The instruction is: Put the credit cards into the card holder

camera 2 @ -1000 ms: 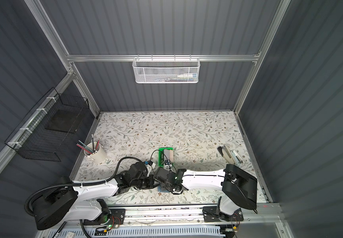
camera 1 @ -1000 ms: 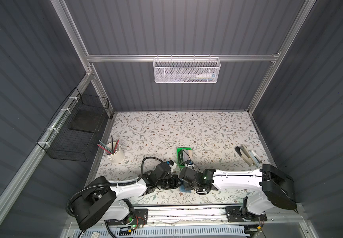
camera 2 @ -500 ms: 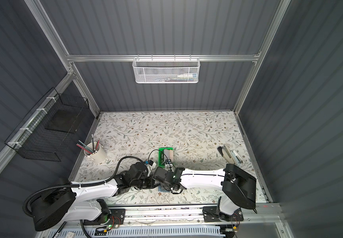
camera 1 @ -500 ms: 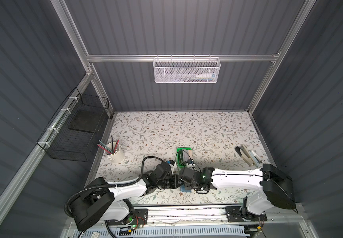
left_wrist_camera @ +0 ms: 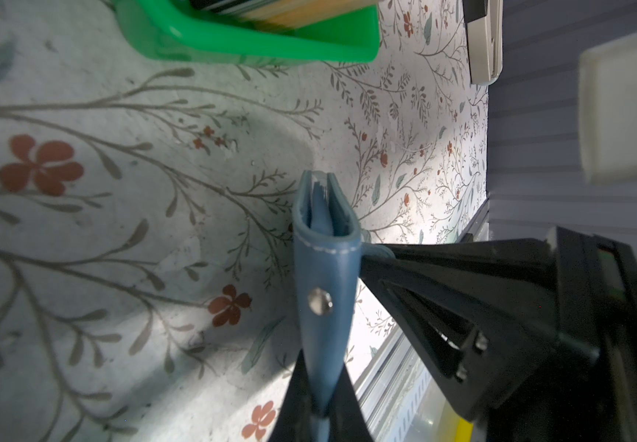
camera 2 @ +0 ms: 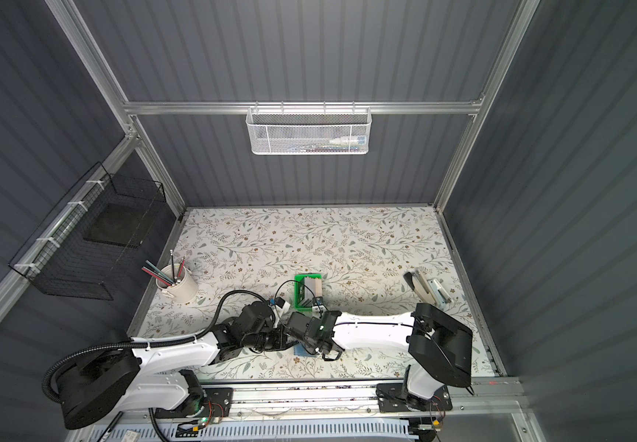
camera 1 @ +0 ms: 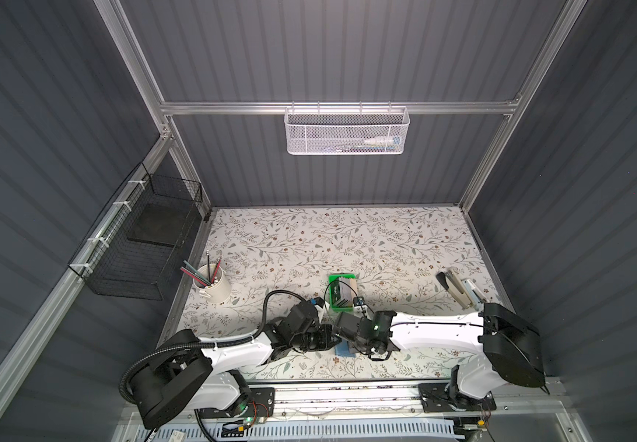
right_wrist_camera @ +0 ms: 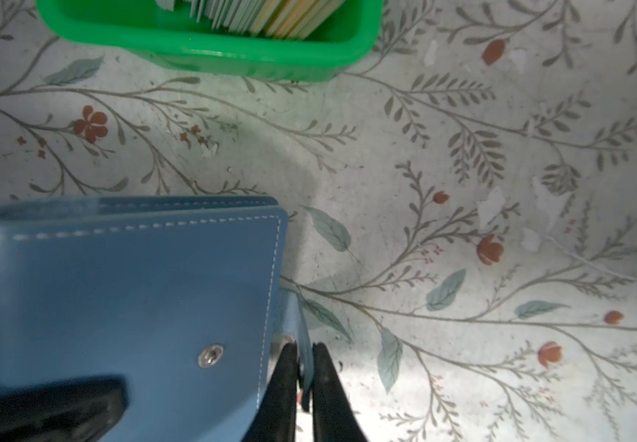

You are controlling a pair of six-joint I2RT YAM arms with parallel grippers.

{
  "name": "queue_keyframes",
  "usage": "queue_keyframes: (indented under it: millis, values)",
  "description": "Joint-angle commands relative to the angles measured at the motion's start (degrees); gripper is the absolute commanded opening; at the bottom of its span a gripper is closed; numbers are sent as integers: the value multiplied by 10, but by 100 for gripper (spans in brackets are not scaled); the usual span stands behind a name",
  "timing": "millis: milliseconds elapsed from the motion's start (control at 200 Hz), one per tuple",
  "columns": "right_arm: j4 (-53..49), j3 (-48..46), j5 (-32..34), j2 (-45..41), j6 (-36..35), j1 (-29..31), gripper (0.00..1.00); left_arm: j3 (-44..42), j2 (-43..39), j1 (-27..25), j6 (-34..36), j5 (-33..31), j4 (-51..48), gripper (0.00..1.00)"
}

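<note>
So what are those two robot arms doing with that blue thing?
They look to be getting the blue card holder ready to open. The left arm's fingers are clamped on one edge of it. The right arm's fingers pinch its little snap tab, which is already unsnapped. The holder's covers are nearly together. The credit cards stand in the green tray nearby, and neither arm is touching them.
</note>
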Motion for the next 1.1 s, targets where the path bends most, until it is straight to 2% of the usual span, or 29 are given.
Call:
queue_keyframes:
  millis: [0, 235, 365, 500, 545, 851, 1096]
  values:
    - [6, 2, 9, -8, -6, 1, 13, 16, -7, -3, 14, 0, -6, 2]
    - [12, -5, 12, -11, -7, 1, 12, 13, -6, -5, 12, -4, -6, 2]
    - [9, -6, 16, -12, -6, 1, 9, 9, -6, -5, 5, -3, -10, 8]
    - [-2, -5, 26, -15, -6, 2, 8, 6, 0, -6, 1, -4, -16, 10]
    - [-3, -7, 28, -17, -6, 2, 8, 6, 2, -7, 1, -25, -19, 11]
    - [5, -23, 41, -16, -22, 2, 8, 9, 5, -18, -5, -86, -67, 27]
    - [45, -57, 31, -31, -28, 2, 9, 27, -34, -24, -2, -109, -116, 40]
